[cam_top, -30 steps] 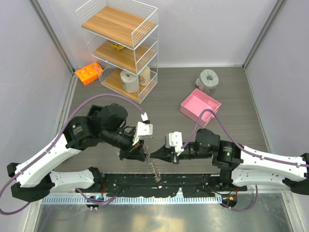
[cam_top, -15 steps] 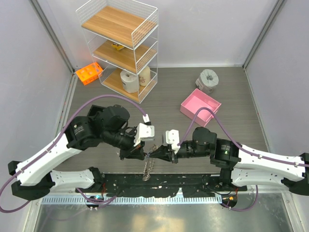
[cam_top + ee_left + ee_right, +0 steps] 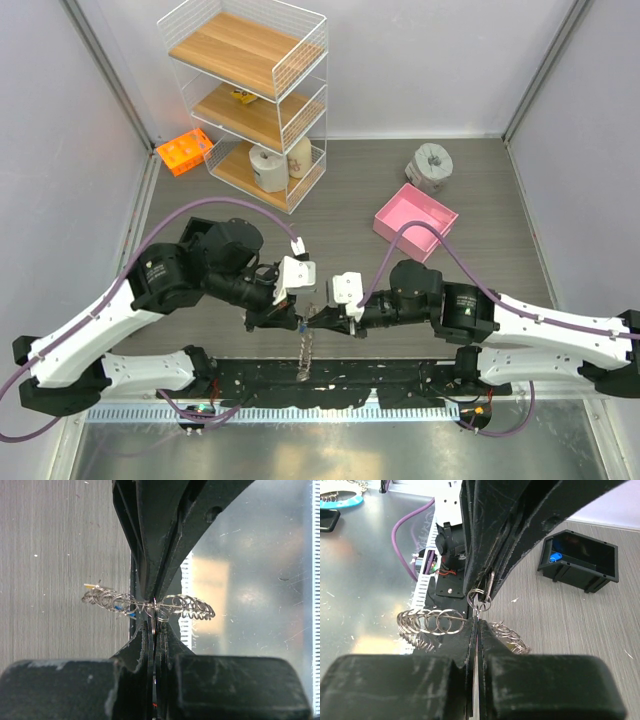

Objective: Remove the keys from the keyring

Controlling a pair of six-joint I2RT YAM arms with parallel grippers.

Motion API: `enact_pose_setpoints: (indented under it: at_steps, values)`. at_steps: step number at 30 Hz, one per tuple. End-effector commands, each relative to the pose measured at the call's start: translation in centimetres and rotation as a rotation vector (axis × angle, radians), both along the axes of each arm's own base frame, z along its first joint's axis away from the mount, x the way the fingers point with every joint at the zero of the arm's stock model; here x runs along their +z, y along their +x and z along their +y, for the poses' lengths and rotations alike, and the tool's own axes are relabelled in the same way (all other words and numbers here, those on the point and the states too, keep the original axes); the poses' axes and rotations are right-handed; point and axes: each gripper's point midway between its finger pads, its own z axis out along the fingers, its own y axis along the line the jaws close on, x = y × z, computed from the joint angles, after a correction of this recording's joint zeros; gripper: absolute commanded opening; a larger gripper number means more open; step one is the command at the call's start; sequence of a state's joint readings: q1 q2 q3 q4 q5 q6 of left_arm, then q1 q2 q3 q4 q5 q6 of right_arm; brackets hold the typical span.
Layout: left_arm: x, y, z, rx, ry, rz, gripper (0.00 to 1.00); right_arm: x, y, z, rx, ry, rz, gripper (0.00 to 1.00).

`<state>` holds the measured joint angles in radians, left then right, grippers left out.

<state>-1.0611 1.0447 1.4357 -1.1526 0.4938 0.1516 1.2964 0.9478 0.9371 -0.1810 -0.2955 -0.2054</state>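
Note:
The keyring is a loop of small silvery rings hanging below both grippers at the table's near edge. My left gripper and right gripper meet tip to tip, each shut on the ring. In the left wrist view the keyring lies edge-on across the shut left gripper. Of the keys, only a yellow tip and a blue bit show at its left end. In the right wrist view the right gripper pinches the keyring, and the left gripper's fingers come down from above.
A pink box and a grey tape roll sit at the back right. A white wire shelf and an orange rack stand at the back left. A black bin shows in the right wrist view.
The right gripper has pushed left, closer against the left gripper. The hanging keyring has swung a little to the left. Both grippers stay shut.

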Motion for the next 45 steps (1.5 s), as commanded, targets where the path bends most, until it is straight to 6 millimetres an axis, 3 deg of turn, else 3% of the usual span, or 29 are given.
enact_pose_setpoints:
  at_steps: [1,18,27,45]
  values:
    - [1.4,0.2,-1.0,-0.034,-0.072,-0.046,0.00,2.4,0.0,0.1,-0.012,0.041,-0.069,0.05]
    - [2.1,-0.9,-1.6,-0.123,-0.105,-0.020,0.00,1.5,0.0,1.0,-0.015,-0.009,-0.051,0.05]
    - [2.1,-2.1,-1.0,-0.193,-0.143,-0.040,0.00,1.1,0.9,1.0,-0.022,0.009,0.075,0.05]
    - [0.5,-0.7,1.4,-0.104,0.005,-0.153,0.00,0.4,3.4,0.0,-0.133,-0.006,0.182,0.05]
